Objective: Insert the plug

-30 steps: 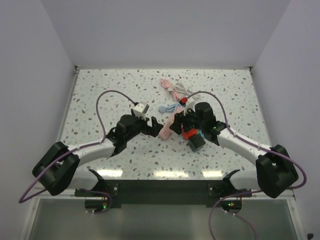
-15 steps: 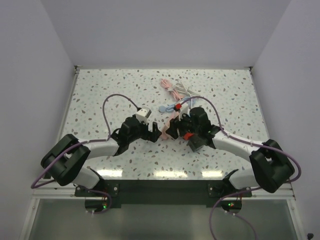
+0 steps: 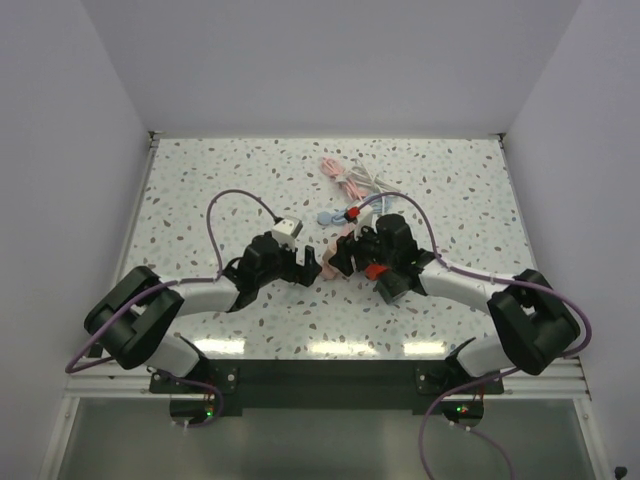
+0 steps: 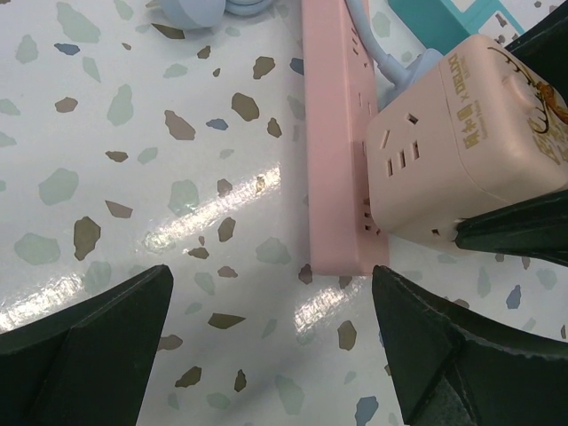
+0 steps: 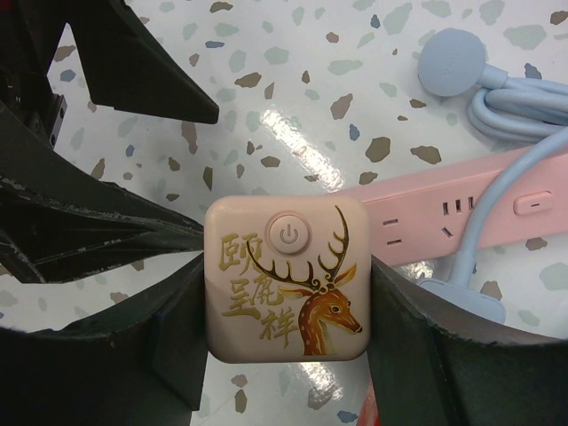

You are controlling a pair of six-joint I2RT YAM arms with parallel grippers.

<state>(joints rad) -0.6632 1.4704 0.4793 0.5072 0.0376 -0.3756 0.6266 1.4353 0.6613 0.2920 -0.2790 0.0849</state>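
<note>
1. Speckled terrazzo covers the surface (image 3: 200,190), which is boxed in by plain white walls (image 3: 320,60).
2. From the overhead view, the left arm (image 3: 200,295) and right arm (image 3: 460,285) both reach forward and bend inward, so their wrists face each other near the middle. A purple cable (image 3: 235,193) loops above the left arm.
3. The left pincer (image 4: 271,275) is held low over the surface with its fingers spread wide apart and nothing between them. It opens toward the near end of the pink power strip (image 4: 333,133).
4. The right pincer (image 5: 286,293) is clamped on the pink cube plug (image 5: 286,280), with one finger on each side face. The top of the cube shows a power button and a gold deer print.
5. In the left wrist view the cube plug (image 4: 461,151) sits against the side of the power strip's end, with its socket face turned toward the camera.
6. Its prongs are hidden, so I cannot tell whether it is seated in the strip.
7. A blue cable (image 5: 479,222) lies across the strip just beside the cube, and a blue disc (image 5: 451,64) lies farther back.
8. From above, the wrists cover most of the cube and strip. Pink cords (image 3: 345,178) lie tangled behind them, too small to make out.
</note>
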